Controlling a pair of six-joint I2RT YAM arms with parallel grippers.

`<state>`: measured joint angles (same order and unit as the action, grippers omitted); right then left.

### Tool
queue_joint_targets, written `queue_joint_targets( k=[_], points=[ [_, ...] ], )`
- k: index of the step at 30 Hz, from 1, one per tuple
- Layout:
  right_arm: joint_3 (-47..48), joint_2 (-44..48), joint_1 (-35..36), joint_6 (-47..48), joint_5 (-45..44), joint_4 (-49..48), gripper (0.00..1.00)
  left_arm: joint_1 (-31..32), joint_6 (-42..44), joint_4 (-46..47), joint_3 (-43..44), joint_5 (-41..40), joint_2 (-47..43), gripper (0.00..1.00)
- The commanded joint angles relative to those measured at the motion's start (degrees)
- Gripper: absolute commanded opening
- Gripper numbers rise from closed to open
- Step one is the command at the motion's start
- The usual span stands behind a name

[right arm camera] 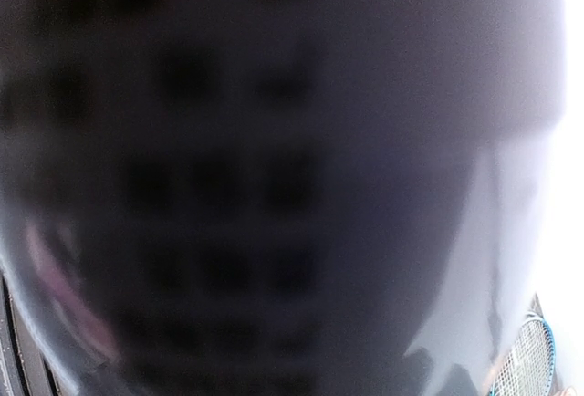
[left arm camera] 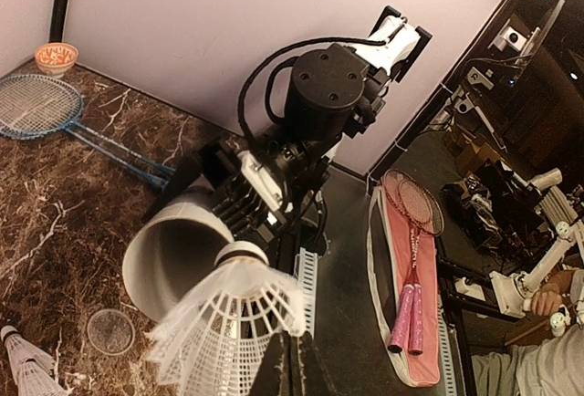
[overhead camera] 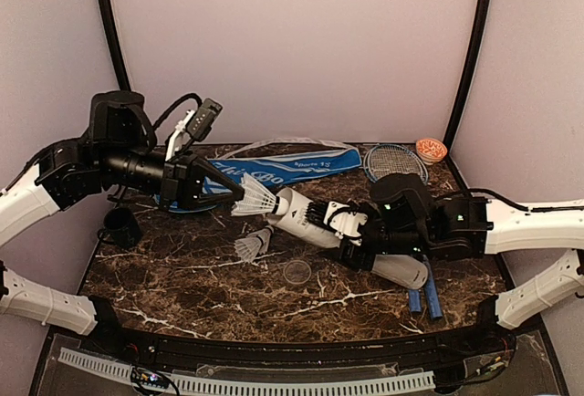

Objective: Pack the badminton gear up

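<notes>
The badminton gear is spread over the dark table (overhead camera: 182, 296). One white shuttlecock (overhead camera: 258, 197) is up in the air over the middle of the table. Its round nose points right at the open mouth of the long white tube (overhead camera: 297, 213). The left gripper (overhead camera: 235, 197) has its fingers pinched shut on the feathery edge of this shuttlecock. The right gripper (overhead camera: 347, 232) has its fingers wrapped round the tube and holds it tilted, with the mouth up and to the left. The right wrist view is only a dark blur.

A second shuttlecock (overhead camera: 251, 245) lies just below, near a clear round lid (overhead camera: 297, 273). The blue racket cover (overhead camera: 283, 170) lies along the back edge. The two rackets (overhead camera: 394, 161) lie on the right side, heads by the orange bowl (overhead camera: 431, 150) in the back right corner. A black cup (overhead camera: 123, 227) sits by the left edge
</notes>
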<state>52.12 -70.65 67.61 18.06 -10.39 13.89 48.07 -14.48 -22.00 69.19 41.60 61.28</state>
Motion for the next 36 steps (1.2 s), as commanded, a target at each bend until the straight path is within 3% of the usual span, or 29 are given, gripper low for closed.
queue_joint_targets(
  k=[1,9,21,36],
  points=[
    [2.0,0.4,0.9,0.3,-0.4,-2.2,0.54,1.2,1.2,0.5,1.8,-1.4,1.6,0.00],
    [1.4,0.9,1.5,0.6,-0.8,-2.6,0.53,3.0,2.2,0.3,1.7,-2.9,4.2,0.00],
    [-1.8,4.0,1.7,0.4,0.2,-3.9,0.53,2.6,3.7,-3.3,1.6,-12.4,1.0,0.00],
    [-3.7,5.9,1.7,0.7,0.9,-4.6,0.52,0.9,3.6,-4.2,4.4,-12.0,3.0,0.00]
  ],
)
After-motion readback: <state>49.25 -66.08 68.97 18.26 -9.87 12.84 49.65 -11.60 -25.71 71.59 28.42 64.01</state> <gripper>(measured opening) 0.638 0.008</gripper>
